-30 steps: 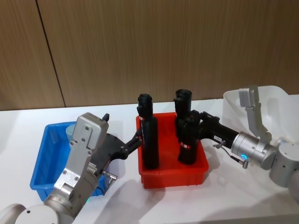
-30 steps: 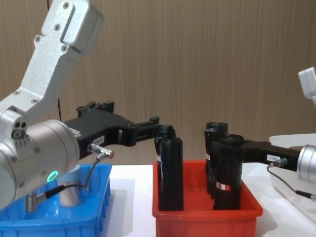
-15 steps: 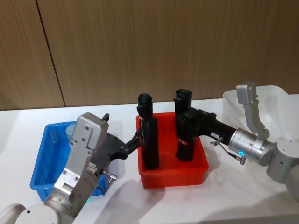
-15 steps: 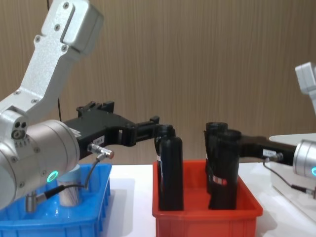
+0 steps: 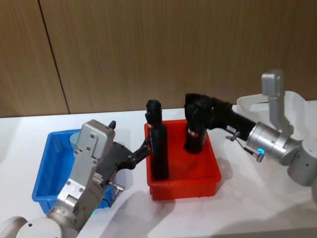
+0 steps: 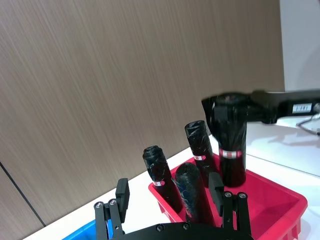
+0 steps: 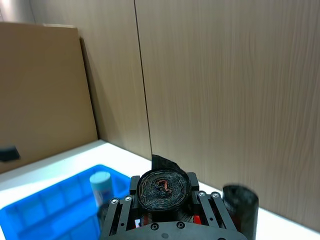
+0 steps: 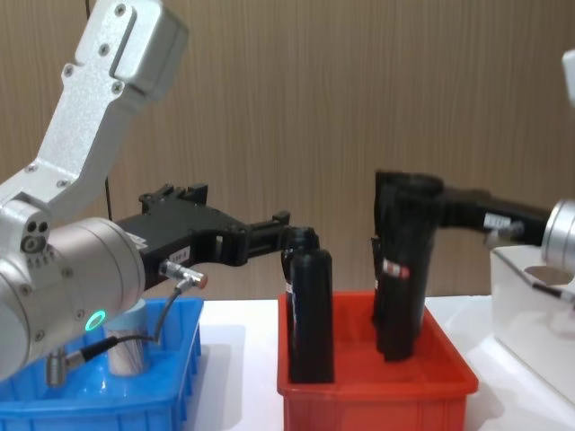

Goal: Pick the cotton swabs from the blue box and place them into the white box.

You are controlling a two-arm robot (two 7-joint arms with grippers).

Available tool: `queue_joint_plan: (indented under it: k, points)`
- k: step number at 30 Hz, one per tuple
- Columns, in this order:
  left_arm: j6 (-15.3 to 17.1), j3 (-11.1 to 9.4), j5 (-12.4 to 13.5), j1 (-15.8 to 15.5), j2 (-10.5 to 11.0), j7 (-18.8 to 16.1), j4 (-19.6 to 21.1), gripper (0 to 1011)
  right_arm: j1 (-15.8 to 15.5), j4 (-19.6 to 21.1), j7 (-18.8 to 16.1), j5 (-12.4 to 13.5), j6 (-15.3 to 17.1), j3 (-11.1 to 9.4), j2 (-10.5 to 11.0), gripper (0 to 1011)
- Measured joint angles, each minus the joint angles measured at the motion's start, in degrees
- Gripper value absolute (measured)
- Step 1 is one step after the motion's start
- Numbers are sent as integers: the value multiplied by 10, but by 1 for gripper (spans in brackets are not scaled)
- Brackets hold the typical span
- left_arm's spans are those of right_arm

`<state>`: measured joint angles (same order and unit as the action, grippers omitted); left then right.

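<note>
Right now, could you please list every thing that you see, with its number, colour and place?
jar: one, clear with pale blue lid, in the blue box
blue box: one, blue, table's left
rolls: four, black, in the red bin
red bin: one, red, middle
white box: one, white, right
table: one, white
left gripper: black, open, at the front rolls
right gripper: black, shut on the fourth roll

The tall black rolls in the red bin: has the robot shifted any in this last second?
Yes. The right gripper, shut on one tall black roll, has lifted and tilted it, its bottom still inside the red plastic bin. The left gripper stayed by another roll; the bright blue bin is unchanged.
</note>
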<state>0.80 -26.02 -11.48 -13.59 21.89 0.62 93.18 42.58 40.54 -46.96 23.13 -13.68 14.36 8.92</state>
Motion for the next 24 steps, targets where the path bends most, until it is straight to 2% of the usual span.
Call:
queue_joint_plan:
  k: [1, 3, 6, 9, 16, 24]
  points:
    - [0, 0, 0, 0, 0, 0, 0, 1004, 0, 0, 0, 0, 0, 0, 0, 539]
    - [0, 0, 0, 0, 0, 0, 0, 1004, -21, 58, 13, 0, 15, -4, 9, 539]
    - [0, 0, 0, 0, 0, 0, 0, 1004, -35, 94, 24, 0, 26, -7, 16, 539]
    - [0, 0, 0, 0, 0, 0, 0, 1004, -58, 157, 49, -1, 45, -14, 27, 539]
    - [0, 0, 0, 0, 0, 0, 0, 1004, -89, 240, 91, -12, 70, -27, 47, 539]
    - [0, 0, 0, 0, 0, 0, 0, 1004, -113, 299, 142, -25, 93, -43, 69, 539]
